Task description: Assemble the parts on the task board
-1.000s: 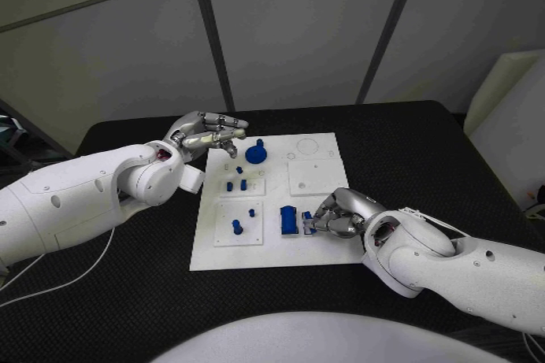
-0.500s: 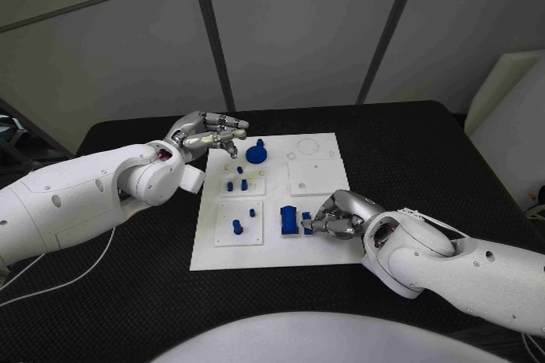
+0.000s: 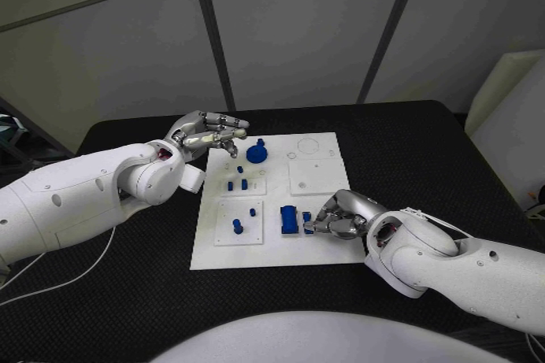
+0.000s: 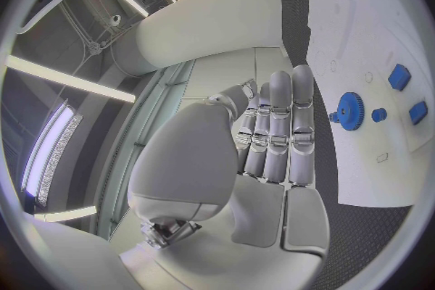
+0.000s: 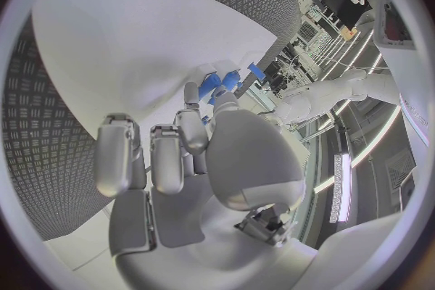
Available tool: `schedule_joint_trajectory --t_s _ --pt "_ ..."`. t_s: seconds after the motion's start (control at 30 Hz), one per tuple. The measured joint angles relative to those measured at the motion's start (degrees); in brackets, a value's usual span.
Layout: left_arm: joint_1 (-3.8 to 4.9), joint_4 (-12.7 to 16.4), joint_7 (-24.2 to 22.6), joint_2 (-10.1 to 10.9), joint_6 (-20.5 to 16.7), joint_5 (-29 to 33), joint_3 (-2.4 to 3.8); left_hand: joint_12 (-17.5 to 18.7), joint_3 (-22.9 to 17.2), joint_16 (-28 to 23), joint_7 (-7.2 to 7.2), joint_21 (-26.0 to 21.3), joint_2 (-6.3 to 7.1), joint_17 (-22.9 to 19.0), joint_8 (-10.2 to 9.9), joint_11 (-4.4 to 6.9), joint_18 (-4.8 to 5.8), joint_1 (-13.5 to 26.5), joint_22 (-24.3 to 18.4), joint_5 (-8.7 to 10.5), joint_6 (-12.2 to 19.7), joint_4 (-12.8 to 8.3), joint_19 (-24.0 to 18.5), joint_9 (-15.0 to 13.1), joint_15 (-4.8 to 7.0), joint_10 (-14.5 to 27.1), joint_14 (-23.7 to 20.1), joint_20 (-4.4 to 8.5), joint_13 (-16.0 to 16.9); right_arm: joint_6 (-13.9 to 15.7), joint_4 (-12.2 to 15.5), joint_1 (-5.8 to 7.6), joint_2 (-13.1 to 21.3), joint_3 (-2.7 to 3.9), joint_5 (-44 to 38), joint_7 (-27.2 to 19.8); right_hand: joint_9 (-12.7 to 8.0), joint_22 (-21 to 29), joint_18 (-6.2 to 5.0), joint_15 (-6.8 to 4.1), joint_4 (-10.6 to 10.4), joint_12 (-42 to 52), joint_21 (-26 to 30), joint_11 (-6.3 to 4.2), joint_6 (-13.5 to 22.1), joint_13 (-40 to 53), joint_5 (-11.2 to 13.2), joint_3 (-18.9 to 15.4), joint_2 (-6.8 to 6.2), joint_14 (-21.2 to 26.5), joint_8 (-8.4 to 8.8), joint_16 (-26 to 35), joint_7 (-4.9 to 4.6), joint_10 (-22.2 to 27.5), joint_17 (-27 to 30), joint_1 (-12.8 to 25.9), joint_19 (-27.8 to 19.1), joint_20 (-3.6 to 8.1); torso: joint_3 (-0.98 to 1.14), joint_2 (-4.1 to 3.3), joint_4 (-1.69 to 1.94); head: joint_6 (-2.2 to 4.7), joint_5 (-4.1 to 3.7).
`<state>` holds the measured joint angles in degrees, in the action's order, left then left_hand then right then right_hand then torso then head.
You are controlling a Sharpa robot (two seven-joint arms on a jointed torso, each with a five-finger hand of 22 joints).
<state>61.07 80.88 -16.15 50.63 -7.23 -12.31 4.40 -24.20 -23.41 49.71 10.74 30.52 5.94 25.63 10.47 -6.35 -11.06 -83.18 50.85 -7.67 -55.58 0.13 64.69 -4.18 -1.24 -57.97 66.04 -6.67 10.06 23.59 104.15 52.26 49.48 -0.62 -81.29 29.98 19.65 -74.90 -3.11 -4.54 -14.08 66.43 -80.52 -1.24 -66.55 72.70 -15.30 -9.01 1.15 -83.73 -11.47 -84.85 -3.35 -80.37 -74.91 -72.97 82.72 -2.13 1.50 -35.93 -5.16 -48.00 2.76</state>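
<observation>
No readable writing or logos anywhere on this rig, as far as I can make out.

The left hand [image 3: 208,135] sits over the far left corner of the white rectangular task board [image 3: 272,249]. Its fingers [image 4: 283,123] are held out mostly straight side by side with nothing between them. Just past their tips stands the round blue toothed gear part [image 3: 257,152], close but not touching from what the left wrist view shows [image 4: 349,111]. A few small blue peg parts [image 3: 238,182] stand on the raised white square plate next to it, on the near side of those fingers.

The right hand [image 3: 339,215] is down on the near right part of the board, fingers [image 5: 189,132] bent in around a small blue block part [image 3: 308,223]. The right wrist view has blue pieces [image 5: 217,82] right at the fingertips, so it looks like it's touching or pinching that block, but I honestly can't tell if it really has a grip. Just beside those fingers, toward the other hand, stands a taller blue block [image 3: 290,220], and further that way two small blue pegs [image 3: 238,226] on another raised square.

The board lies in the middle of the black textured bench [image 3: 136,300].
</observation>
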Motion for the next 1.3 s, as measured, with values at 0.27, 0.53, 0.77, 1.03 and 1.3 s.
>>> schedule_joint_trajectory --t_s 0.27,0.53,0.77,1.03,1.3 --pt "0.00 0.0 0.0 0.1 0.0 0.0 0.00 -0.2 0.0 0.0 0.00 0.0 0.00 -0.1 0.0 0.00 0.00 0.0 0.1 0.00 0.0 0.0 0.0 0.0 0.00 0.0 0.0 0.00 0.0 -1.2 0.3 0.00 0.9 0.00 0.0 -1.7 0.1 0.0 0.00 0.00 0.9 -0.4 0.0 0.22 0.2 0.1 3.4 -0.6 -0.08 0.0 -0.28 0.0 -0.20 0.2 0.0 -1.5 0.0 0.00 0.00 0.03 0.03 -0.01 0.01" --pt "0.00 -0.1 0.1 0.0 0.1 0.0 0.00 -0.2 0.0 0.0 0.00 0.0 0.00 0.0 0.0 0.00 0.00 0.0 0.0 0.00 0.0 0.0 0.0 0.0 0.00 0.0 0.0 0.00 0.0 -1.9 -0.1 0.01 0.7 -0.01 0.0 -2.7 0.2 0.0 0.00 0.01 0.5 -0.4 0.0 0.22 0.2 0.1 3.8 -1.0 -0.08 0.0 -0.28 0.0 -0.20 0.2 0.0 -1.5 0.0 0.00 0.03 0.03 0.00 -0.01 0.08" --pt "0.00 -0.2 0.1 -0.1 0.1 0.0 0.00 -0.2 -0.2 0.0 0.00 0.0 0.00 0.0 0.0 0.00 0.00 0.0 0.0 0.00 0.0 -0.2 0.0 0.0 0.00 0.0 0.0 0.00 0.0 -2.1 -1.1 0.01 0.0 0.00 -0.1 -3.3 0.2 0.0 0.00 0.01 0.1 -0.4 0.0 0.22 0.2 0.3 3.8 -1.3 0.31 0.0 -0.50 0.0 -0.20 0.2 0.0 -1.1 0.0 0.00 0.03 -0.07 0.00 0.02 0.15" --pt "0.00 -0.2 0.1 -0.1 0.2 0.0 0.00 -0.2 -0.2 0.0 0.00 0.0 0.00 0.0 0.0 0.00 0.00 0.0 0.1 0.00 0.0 -0.2 0.0 0.0 0.00 0.0 0.0 0.00 0.0 -2.0 -2.0 0.03 -0.3 0.03 -0.1 -3.7 0.4 0.0 0.00 0.01 -0.3 -0.2 0.0 0.22 0.2 0.6 3.8 -1.7 1.31 0.0 -0.80 0.0 -0.20 0.2 0.0 -0.7 0.0 0.00 0.03 -0.07 0.00 -0.12 0.23" --pt "0.00 -0.3 0.2 -0.1 0.2 0.0 0.00 -0.2 -0.2 0.0 0.00 0.0 0.00 -0.1 0.0 0.00 0.00 0.0 0.1 0.00 0.0 -0.2 0.0 0.0 0.00 0.0 0.0 0.00 0.0 -1.4 -2.8 0.03 -0.6 0.03 0.0 -4.4 0.5 0.0 0.00 0.01 -0.9 0.3 0.0 0.43 0.2 0.8 3.8 -2.0 1.75 0.0 -0.85 0.0 -0.19 0.0 0.0 -0.3 0.0 0.00 0.03 -0.03 0.00 -0.16 0.30"
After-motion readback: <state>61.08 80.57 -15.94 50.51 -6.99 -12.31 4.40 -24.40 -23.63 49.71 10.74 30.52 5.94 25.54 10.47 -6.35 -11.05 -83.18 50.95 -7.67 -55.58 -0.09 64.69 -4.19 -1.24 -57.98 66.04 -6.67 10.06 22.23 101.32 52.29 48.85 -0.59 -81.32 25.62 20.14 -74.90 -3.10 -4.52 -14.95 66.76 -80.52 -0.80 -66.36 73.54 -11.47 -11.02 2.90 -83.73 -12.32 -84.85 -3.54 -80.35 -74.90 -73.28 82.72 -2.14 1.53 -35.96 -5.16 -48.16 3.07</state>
